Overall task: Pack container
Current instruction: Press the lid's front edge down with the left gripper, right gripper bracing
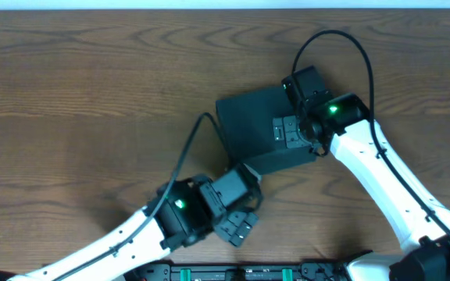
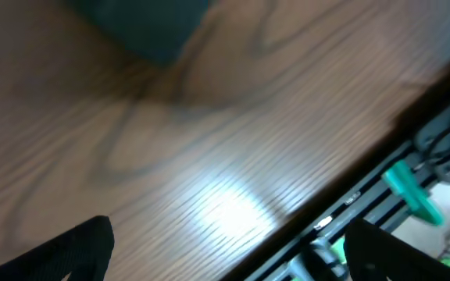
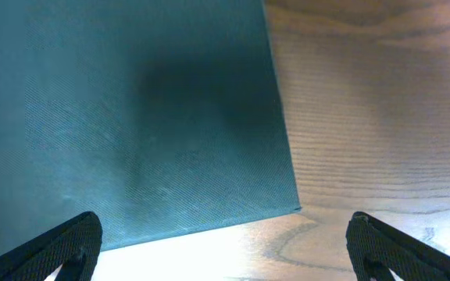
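Wood-grain table (image 1: 92,94) spreads beneath us. Nearest, just short of the container (image 1: 250,125), our left gripper (image 1: 238,226) hangs with jaws spread wide, holding nothing. Farther on, our right gripper (image 1: 290,133) hovers over the container's right side, jaws likewise apart and empty.

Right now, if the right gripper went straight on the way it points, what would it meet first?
Probably the flat lid of the dark teal-grey square matte container, near its corner; the brown wooden table lies just beside that line. Depth unclear.
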Controlling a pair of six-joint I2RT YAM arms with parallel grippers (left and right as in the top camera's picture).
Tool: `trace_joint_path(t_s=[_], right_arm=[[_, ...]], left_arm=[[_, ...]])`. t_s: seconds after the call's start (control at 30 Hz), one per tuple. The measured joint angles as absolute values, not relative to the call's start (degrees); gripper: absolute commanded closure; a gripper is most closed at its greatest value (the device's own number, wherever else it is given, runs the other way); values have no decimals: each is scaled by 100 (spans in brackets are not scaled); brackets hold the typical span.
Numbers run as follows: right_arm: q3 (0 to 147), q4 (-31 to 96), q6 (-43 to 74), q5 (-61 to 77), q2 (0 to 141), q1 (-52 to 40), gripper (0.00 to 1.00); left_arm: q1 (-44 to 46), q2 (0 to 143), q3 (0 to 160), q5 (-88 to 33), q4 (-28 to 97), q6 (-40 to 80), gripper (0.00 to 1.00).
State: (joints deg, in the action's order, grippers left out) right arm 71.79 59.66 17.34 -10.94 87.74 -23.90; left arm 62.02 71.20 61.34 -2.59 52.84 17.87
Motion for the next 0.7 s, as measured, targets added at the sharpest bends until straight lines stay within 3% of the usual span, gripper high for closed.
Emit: trace_joint_path(t_s=[0.3,0.7], right_arm=[[6646,5551,1756,-1094,8774,-2390,1],[6534,5417,2150,-1317,8772,-2390,1]], left_arm=[[6436,7660,6108,-615,4285,1997,5],[6440,8132,6108,-1107,3955,1994,5]])
